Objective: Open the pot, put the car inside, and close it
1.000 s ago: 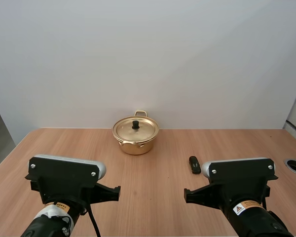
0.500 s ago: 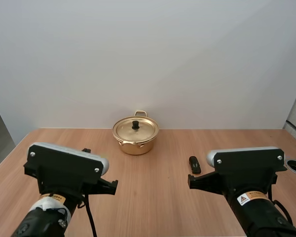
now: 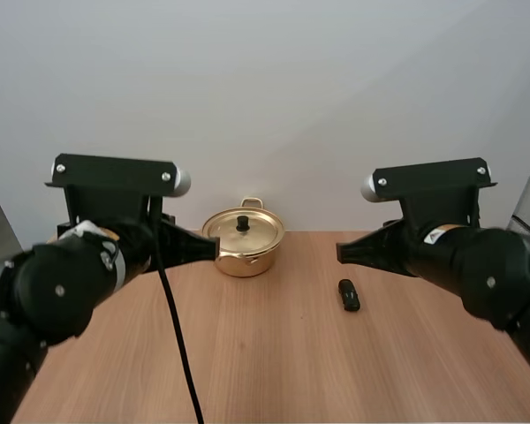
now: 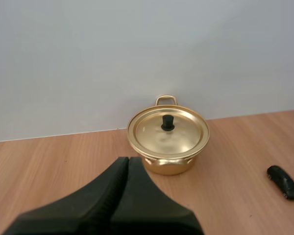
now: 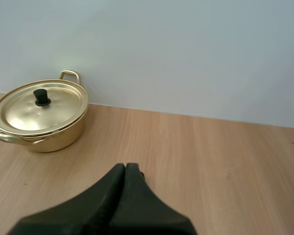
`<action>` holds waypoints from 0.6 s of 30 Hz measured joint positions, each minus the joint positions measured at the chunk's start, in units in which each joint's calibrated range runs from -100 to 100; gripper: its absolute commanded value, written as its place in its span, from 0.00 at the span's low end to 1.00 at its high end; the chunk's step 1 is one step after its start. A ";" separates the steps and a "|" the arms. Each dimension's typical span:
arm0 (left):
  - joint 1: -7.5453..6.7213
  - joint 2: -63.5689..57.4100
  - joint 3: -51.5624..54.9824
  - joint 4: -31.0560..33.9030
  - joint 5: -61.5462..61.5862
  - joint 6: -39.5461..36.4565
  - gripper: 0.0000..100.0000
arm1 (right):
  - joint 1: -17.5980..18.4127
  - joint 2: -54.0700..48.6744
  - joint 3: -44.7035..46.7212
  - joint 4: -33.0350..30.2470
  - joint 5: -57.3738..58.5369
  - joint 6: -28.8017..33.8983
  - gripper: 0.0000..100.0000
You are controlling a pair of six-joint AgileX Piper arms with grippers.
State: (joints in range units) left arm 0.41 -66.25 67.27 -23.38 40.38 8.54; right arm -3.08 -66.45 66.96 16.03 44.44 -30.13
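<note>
My left pincer (image 4: 128, 159) and right pincer (image 5: 126, 166) are closed, empty; car (image 3: 349, 295) lies at 4 o'clock from pot (image 3: 243, 262); approaching unopened may shove the lid (image 3: 258, 231) aside.

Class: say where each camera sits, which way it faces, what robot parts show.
High view: behind and above the bases, facing forward-down over the table; both arms, left gripper, right gripper.
Left wrist view: on left arm, facing the pot; own shut fingers.
Right wrist view: on right arm, facing the pot; own shut fingers.
Shared: all three see the pot.
</note>
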 measured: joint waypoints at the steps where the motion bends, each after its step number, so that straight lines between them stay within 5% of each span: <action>1: 0.00 1.58 -1.66 -1.33 0.38 0.37 0.00 | 0.00 1.98 -1.36 1.11 0.45 0.00 0.00; 11: 0.00 21.17 -20.16 -18.27 11.63 13.71 0.00 | 0.00 20.68 -9.63 1.08 -2.93 -0.45 0.00; 16: -1.43 30.98 -28.27 -22.24 19.86 21.49 0.01 | 0.00 30.59 -9.63 0.77 -6.85 -2.86 0.00; 18: -2.16 34.60 -30.54 -21.65 20.01 24.31 0.10 | 0.00 33.74 -9.63 0.77 -8.53 -4.23 0.06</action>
State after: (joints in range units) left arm -1.75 -31.65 36.73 -45.03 60.39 32.85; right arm -3.08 -32.70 57.32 16.80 35.91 -34.36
